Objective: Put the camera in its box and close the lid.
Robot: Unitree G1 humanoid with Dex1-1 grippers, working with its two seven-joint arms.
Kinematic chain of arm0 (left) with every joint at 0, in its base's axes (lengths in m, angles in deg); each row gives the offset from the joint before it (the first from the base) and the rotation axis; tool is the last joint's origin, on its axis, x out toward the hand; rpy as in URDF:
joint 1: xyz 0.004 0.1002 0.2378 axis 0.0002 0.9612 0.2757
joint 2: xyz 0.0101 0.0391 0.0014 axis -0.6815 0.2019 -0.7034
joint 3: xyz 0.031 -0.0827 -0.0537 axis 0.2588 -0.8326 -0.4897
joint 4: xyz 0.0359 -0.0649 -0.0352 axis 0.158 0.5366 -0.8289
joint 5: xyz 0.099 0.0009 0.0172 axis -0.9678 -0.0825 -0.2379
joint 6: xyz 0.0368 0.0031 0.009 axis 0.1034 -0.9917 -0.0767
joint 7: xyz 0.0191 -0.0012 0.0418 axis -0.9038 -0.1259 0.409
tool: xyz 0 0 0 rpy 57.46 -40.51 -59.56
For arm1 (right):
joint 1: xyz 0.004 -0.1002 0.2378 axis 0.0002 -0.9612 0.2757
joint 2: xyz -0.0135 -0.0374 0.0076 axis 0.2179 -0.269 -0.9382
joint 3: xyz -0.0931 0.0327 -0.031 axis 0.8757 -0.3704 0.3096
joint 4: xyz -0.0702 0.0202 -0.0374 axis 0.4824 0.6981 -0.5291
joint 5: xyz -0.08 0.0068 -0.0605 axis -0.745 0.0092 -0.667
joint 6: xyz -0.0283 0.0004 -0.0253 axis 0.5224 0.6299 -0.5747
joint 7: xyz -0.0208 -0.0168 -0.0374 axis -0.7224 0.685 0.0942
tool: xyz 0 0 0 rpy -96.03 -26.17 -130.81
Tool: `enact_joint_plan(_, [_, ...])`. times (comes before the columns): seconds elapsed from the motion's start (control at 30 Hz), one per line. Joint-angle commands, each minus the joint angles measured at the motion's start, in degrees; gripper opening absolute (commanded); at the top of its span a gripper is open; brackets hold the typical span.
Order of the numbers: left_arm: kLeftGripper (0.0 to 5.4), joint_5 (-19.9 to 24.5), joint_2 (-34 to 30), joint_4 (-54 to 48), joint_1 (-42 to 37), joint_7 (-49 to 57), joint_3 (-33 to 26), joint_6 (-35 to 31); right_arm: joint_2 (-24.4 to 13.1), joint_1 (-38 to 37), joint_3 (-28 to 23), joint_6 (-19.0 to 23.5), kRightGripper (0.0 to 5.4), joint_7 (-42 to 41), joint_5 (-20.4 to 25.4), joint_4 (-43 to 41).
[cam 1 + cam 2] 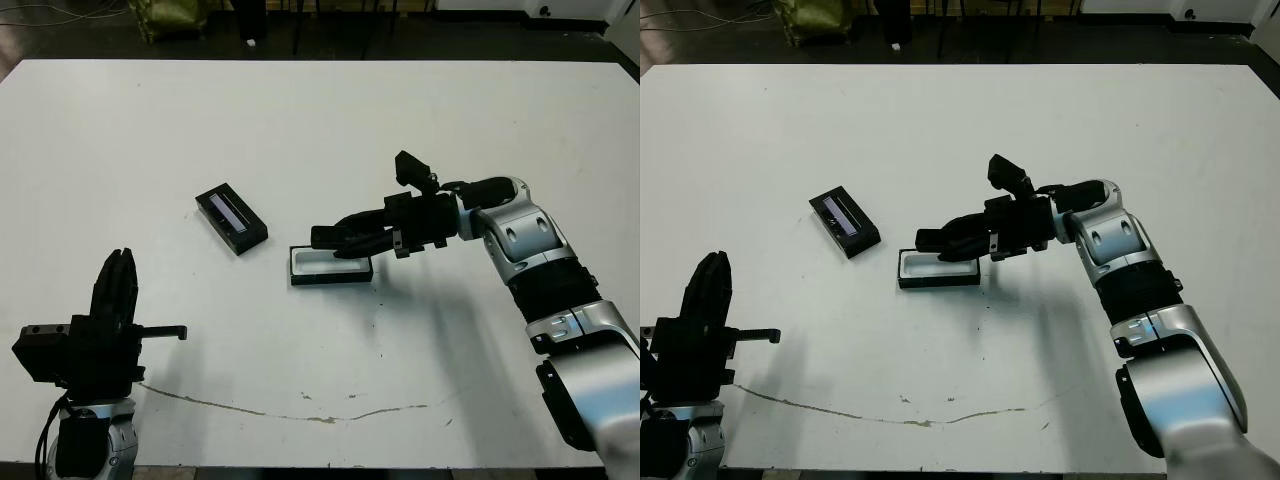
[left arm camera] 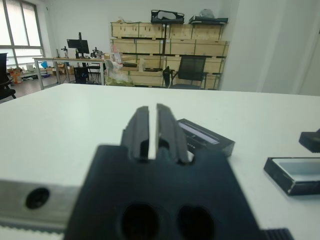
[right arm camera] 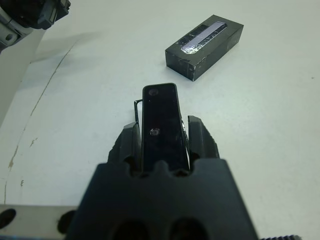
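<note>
While the right pincer (image 1: pixel 335 240) grips the camera (image 3: pixel 161 131) between its two fingers, the bar hangs just above the box (image 1: pixel 330 266), whose white-lined opening lies directly beneath the fingertips on the surface (image 1: pixel 320 130). The camera's long axis runs along the fingers, its free rounded end pointing straight ahead of the pincer, and that line seems roughly matched to the long side of the box. To do this step well, I judge the arm should square the bar with the tray walls, keep it level, lower it until it sits inside the lining, and only then part the fingers. Beyond the fingertips and a little to one side, the lid (image 1: pixel 231 219) lies strip-up, near the box but apart. Well away, the left pincer (image 2: pixel 150 132) is closed and holds nothing.
</note>
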Motion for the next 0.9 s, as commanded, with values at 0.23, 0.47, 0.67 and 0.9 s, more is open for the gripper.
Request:
enact_joint_plan(0.23, [0.00,0.46,-0.17,0.89,1.24,-0.23,0.15,-0.24,0.57,0.57,2.13,1.93,0.74,1.30,-2.10,-1.51])
enact_joint_plan(0.47, [0.00,0.48,0.15,-0.02,2.04,0.24,0.64,-0.90,0.87,0.64,3.62,0.19,0.74,2.60,-4.18,-2.30])
enact_joint_plan(0.67, [0.00,-0.01,0.18,-0.39,2.21,0.72,0.92,-1.43,1.81,1.61,4.42,0.10,0.74,2.42,-5.15,-0.77])
enact_joint_plan(0.9, [0.00,0.29,0.24,-0.29,2.28,0.66,1.06,-1.36,2.22,2.12,5.33,-0.81,0.74,3.12,-6.63,-0.19])
